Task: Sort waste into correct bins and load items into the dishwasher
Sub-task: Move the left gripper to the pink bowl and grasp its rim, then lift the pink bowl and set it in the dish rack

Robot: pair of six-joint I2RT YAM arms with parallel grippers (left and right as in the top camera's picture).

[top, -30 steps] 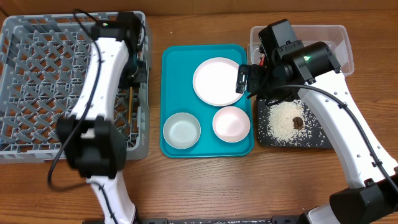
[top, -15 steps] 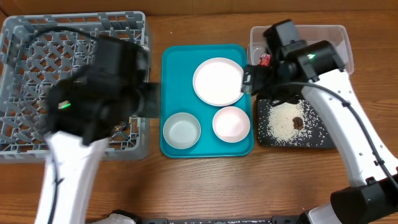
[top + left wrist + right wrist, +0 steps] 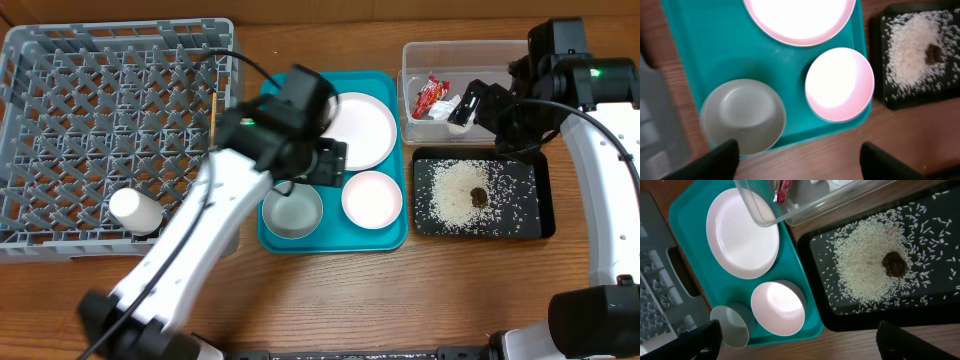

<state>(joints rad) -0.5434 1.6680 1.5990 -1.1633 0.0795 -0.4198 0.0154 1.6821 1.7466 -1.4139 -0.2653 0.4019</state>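
Observation:
My left gripper (image 3: 325, 162) hangs open over the teal tray, nothing between its fingers (image 3: 715, 161). Below it are the white plate (image 3: 362, 130), the pale bowl (image 3: 839, 84) and the steel bowl (image 3: 743, 115). The grey dish rack (image 3: 60, 100) at the left holds a white cup (image 3: 135, 211) lying on its side and a chopstick (image 3: 213, 118) by its right wall. My right gripper (image 3: 478, 104) is open and empty over the clear tub (image 3: 480, 55), which holds the red wrapper (image 3: 430, 95) and the white napkin (image 3: 456, 106). Rice (image 3: 865, 265) and a brown lump (image 3: 895, 263) lie in the black tray (image 3: 535, 225).
The teal serving tray (image 3: 285, 110) sits between the rack and the two bins. My left arm crosses the rack's front right corner and the table in front of it. Bare wood runs along the front edge.
My left arm swung out of the rack to above the teal tray and its jaws opened; the cup now shows in the rack. My right arm drew back right, toward the tub.

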